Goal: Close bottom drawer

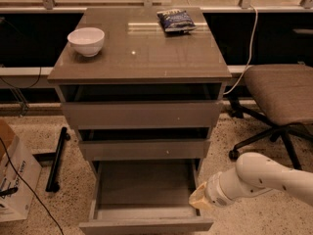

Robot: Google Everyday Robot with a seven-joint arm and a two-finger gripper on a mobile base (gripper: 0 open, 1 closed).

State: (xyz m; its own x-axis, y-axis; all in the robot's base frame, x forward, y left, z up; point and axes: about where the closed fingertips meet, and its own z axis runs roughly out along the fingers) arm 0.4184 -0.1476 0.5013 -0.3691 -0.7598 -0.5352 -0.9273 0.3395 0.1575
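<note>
**Bottom drawer open, end effector at its right side**

Bottom drawer sits at 6 o'clock in the view, lowest of 3 in the desk. It's well out. The shallow grey tray inside shows, and the flat front is near the btm edge of the view. Mid drawer and top drawer above it each stand slightly out, w/ a dark gap over each.

End effector is at approx 5 o'clock from view centre, just beside the bottom drawer's right wall, near its front corner. Touching or not: can't tell. Its tan tip points to 9 o'clock, at the drawer. Apart or together: can't tell. White arm runs off to the right edge of the view.

On the desk top:
- White bowl at 10 o'clock, upright.
- Dark snack bag at 1 o'clock, flat, near the back edge, well apart from the bowl.

Chair is at 3 o'clock of the desk, w/ a white cable hanging btw the two. Box is at 8 o'clock on the speckled floor, w/ a black bar lying btw box & desk.
</note>
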